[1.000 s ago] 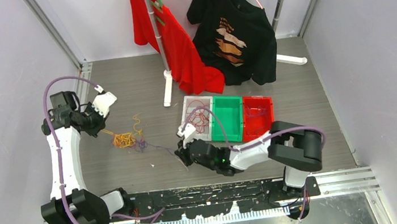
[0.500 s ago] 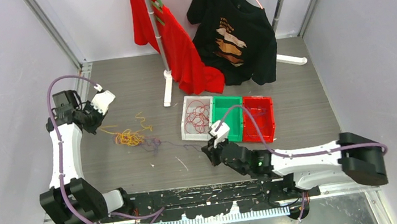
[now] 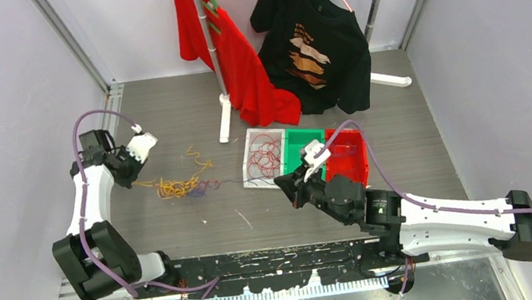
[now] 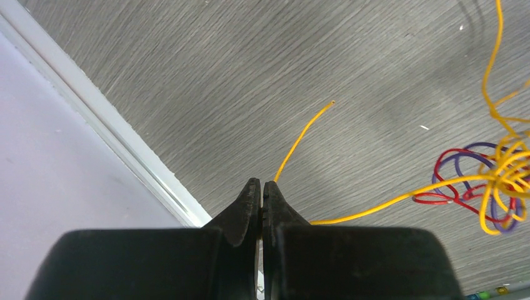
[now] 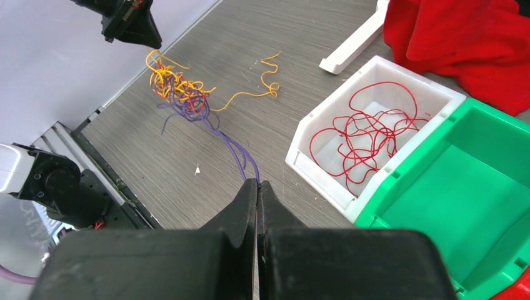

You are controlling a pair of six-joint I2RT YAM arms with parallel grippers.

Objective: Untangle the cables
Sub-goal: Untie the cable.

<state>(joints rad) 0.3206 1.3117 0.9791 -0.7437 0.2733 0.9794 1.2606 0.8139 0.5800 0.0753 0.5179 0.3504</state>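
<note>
A tangle of thin yellow, red and purple cables (image 3: 183, 185) lies on the grey table left of centre; it also shows in the right wrist view (image 5: 178, 90) and the left wrist view (image 4: 494, 190). My left gripper (image 3: 131, 176) is shut on a yellow cable (image 4: 369, 209) at the tangle's left end. My right gripper (image 3: 286, 184) is shut on a purple cable (image 5: 232, 152) that runs taut from the tangle to its tips (image 5: 257, 183). Several red cables (image 3: 264, 155) lie in the white bin (image 3: 250, 138).
A green bin (image 3: 309, 161) and a red bin (image 3: 346, 157) stand right of the white bin. A white rack foot (image 3: 225, 120) with a red shirt (image 3: 240, 61) and a black shirt (image 3: 319, 44) stands at the back. A loose yellow cable (image 5: 259, 87) lies by the tangle.
My right gripper has moved right and back, toward the bins, drawing the purple cable out of the tangle. The tangle has stretched and slid rightward. My left gripper has moved down.
</note>
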